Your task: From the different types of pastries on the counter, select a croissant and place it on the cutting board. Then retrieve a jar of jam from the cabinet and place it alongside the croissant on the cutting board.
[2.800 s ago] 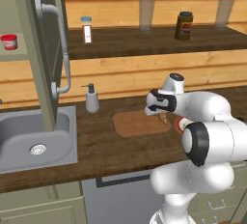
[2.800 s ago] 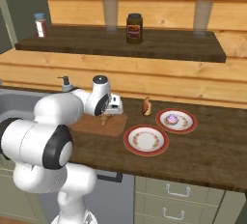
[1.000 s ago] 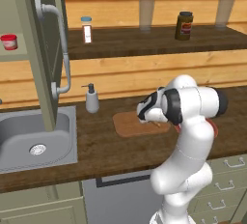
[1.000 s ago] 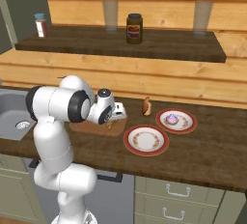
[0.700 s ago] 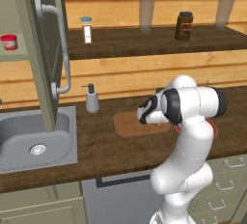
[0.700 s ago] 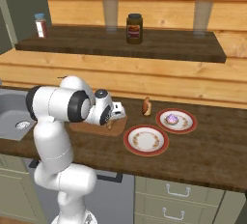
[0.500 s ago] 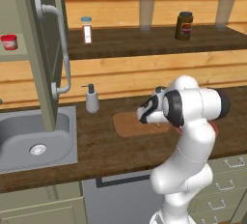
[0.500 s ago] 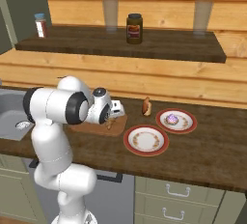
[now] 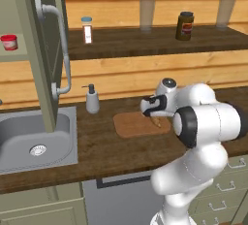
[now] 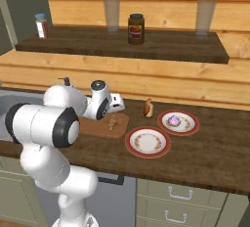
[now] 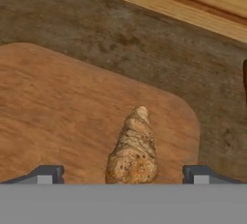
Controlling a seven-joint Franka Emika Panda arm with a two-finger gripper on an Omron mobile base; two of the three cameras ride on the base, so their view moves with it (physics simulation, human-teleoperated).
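The croissant [image 11: 132, 150] lies on the cutting board [image 11: 72, 112] near its right end, a small golden-brown lumpy piece. My gripper [image 11: 123, 175] hovers just above it, open, its fingertips [image 11: 46, 174] wide apart on either side and clear of the pastry. From the left base view the gripper [image 9: 154, 115] hangs over the croissant [image 9: 156, 121] on the board [image 9: 133, 126]. The jar of jam [image 9: 8, 42], whitish-pink with a red top, stands on the pale shelf of the cabinet [image 9: 46, 49], whose door is open. The right base view shows the croissant [image 10: 113, 122] beside the gripper [image 10: 114, 115].
Two red-rimmed plates sit right of the board on the counter [image 10: 215, 147]: a near one [image 10: 148, 142] and one [image 10: 177, 122] holding a purplish pastry [image 10: 174, 120]. Another pastry [image 10: 148, 107] lies behind. A sink [image 9: 34, 141], a soap dispenser [image 9: 92, 100], a shaker [image 9: 87, 29] and a dark jar [image 9: 184, 25] are around.
The gripper's jaws are open above the croissant, which still rests on the cutting board. The hand has lifted slightly.
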